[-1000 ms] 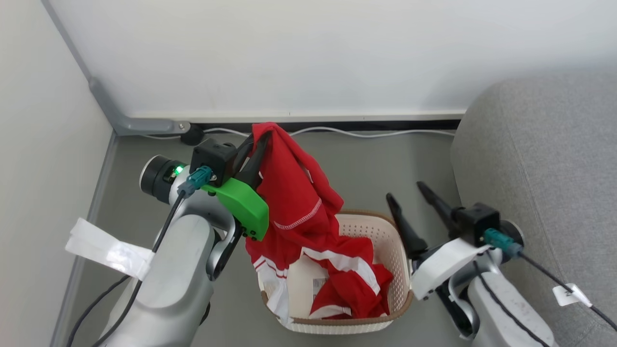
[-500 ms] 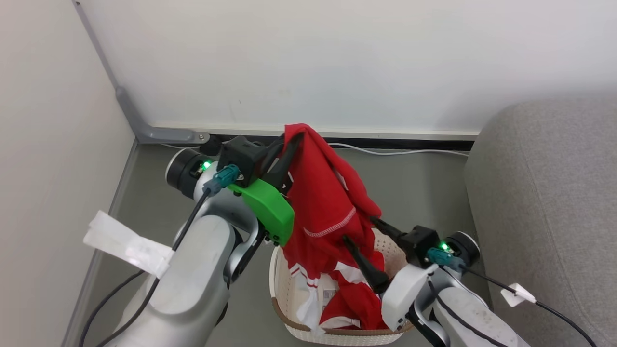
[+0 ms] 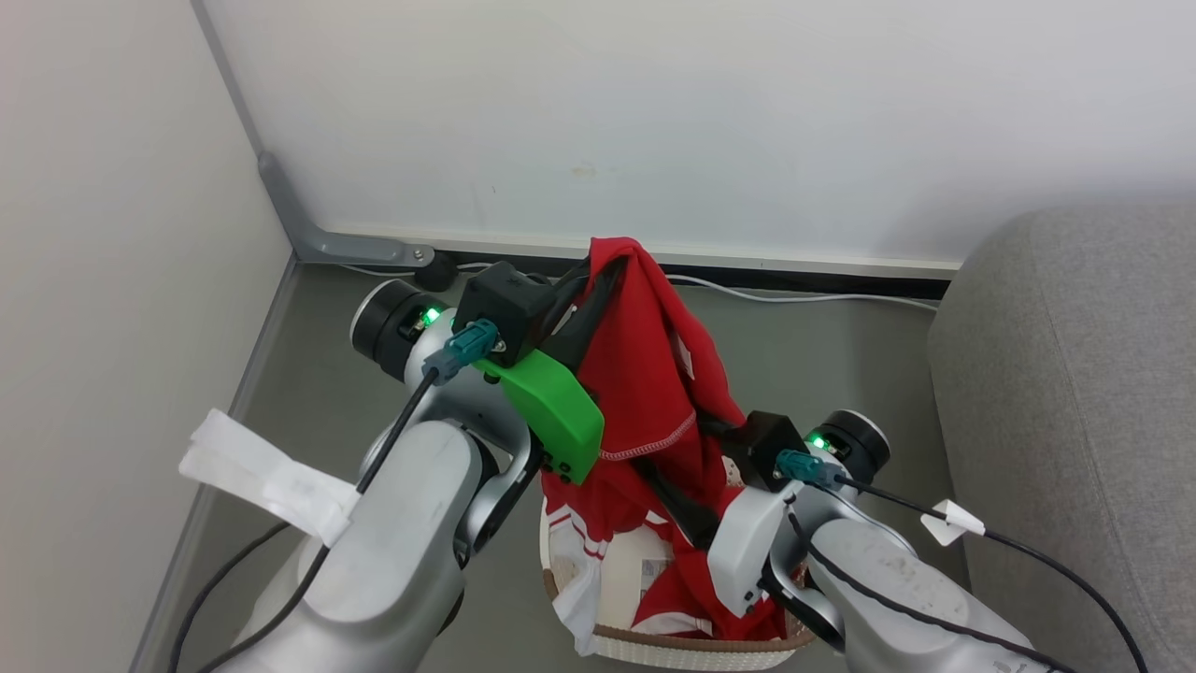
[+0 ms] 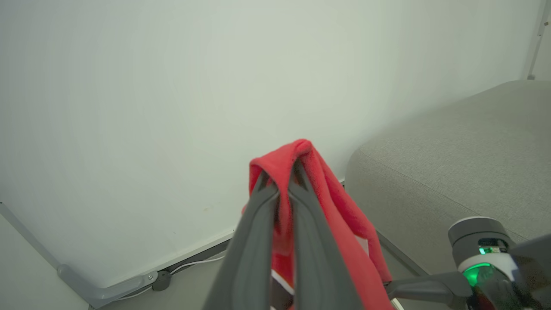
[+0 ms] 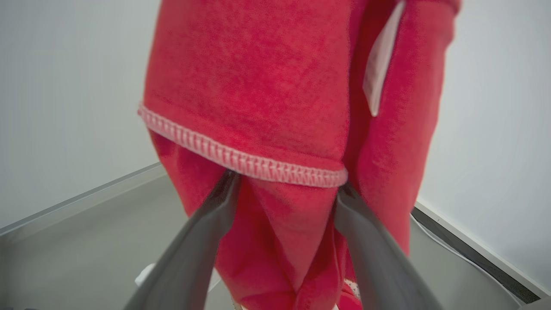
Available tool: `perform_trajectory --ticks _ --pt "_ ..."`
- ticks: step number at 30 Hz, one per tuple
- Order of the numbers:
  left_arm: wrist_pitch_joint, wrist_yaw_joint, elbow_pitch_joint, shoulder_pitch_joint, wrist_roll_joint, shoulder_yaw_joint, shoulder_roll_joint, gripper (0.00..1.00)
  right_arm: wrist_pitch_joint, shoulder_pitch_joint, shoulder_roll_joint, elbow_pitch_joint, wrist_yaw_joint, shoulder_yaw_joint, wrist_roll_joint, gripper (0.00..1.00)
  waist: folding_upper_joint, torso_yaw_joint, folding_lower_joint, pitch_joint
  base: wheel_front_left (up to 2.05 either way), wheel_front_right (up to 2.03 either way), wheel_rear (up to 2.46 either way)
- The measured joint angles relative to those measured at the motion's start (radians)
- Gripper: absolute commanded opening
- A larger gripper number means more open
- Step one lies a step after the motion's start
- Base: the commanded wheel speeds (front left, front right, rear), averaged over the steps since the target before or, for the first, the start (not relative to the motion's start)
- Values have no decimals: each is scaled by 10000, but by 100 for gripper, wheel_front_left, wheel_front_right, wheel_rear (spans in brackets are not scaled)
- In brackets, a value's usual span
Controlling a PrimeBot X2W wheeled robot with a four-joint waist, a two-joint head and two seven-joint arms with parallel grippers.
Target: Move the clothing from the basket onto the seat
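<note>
- Head view: the soft red fabric clothing with white stripes (image 3: 645,383) hangs lifted, and its lower part lies in the cream-white perforated plastic basket (image 3: 691,647).
- The left fingers (image 4: 252,232) are pressed together and pinch its top fold, to draw it out.
- The right fingers (image 5: 202,232) stand spread around the hanging cloth, probably to gather it.
- The large light-grey woven seat (image 3: 1074,374) is at the right, apart.
</note>
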Motion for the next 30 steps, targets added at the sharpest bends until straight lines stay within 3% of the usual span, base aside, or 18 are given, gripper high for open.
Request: perform_trajectory --ticks 1,2,3,4,5,16,17,18,20,30 --pt "0 0 0 0 0 0 0 0 0 0 0 0 0 0 0 79 0 0 0 0 0 0 0" --pt "36 65 -50 0 -2 -17 0 0 0 -81 0 31 0 79 81 46 0 9 0 4 0 0 0" --pt "81 77 -79 3 -4 -19 0 0 -2 -141 -2 36 0 148 199 32 0 17 0 8 0 0 0" --pt "102 107 -94 11 -4 -19 0 0 -2 -189 -4 38 0 215 328 9 0 23 0 13 0 0 0" --pt "134 163 -107 19 -4 -19 0 0 -2 -229 -4 42 0 282 439 0 0 28 0 17 0 0 0" --pt "219 667 -261 602 -291 466 153 0 -44 -432 -8 176 0 395 1175 0 0 -236 0 94 0 0 0" --pt "219 723 -268 651 -324 506 167 4 -46 -461 -8 182 0 339 1191 0 0 -287 0 102 0 0 0" --pt "217 757 -288 712 -359 546 167 44 -61 -480 -10 194 0 255 1229 0 0 -340 0 108 0 0 0" --pt "217 786 -313 823 -395 616 205 100 -115 -485 -12 198 0 102 1338 0 0 -452 0 118 0 0 0" --pt "-36 953 -483 1372 -516 840 339 100 -117 -508 -153 119 -19 -788 1634 0 0 -1107 0 151 0 0 0"
